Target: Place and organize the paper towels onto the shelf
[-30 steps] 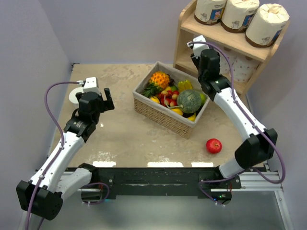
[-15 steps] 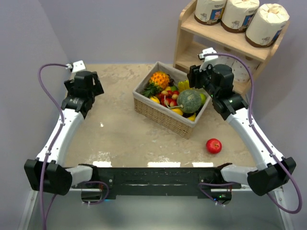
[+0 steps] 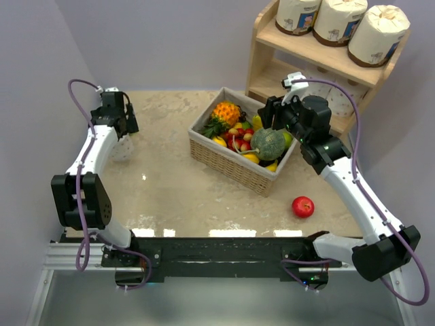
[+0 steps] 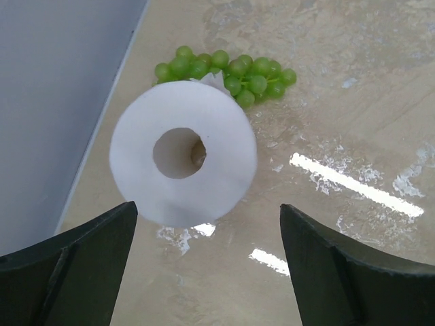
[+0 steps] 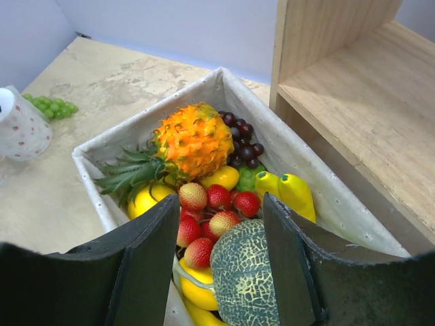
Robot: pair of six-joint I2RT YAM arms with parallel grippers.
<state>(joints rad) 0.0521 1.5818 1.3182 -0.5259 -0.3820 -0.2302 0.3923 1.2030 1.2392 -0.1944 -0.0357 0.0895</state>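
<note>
One bare white paper towel roll (image 4: 182, 153) stands upright on the table at the far left, its core facing up. My left gripper (image 4: 207, 207) hovers open just short of it, with nothing between the fingers. From above, the left gripper (image 3: 117, 119) sits over that roll (image 3: 122, 149). Three wrapped rolls (image 3: 338, 19) line the top tier of the wooden shelf (image 3: 260, 51). Dotted white rolls (image 3: 342, 103) stand on the lower tier, partly hidden by my right arm. The right gripper (image 5: 221, 200) hangs open and empty above the fruit basket, and the same gripper (image 3: 273, 112) is beside the shelf.
A wicker basket (image 3: 234, 168) of fruit stands mid-table, with a melon (image 5: 248, 272) right by my right fingers and a pineapple farther off. Green grapes (image 4: 224, 68) lie just behind the loose roll. A red apple (image 3: 303, 206) lies front right. A wall runs close along the left.
My left arm swung out to the far left and now points down over the loose roll. The right gripper pulled back from the lower shelf tier to above the basket, its jaws a little wider.
</note>
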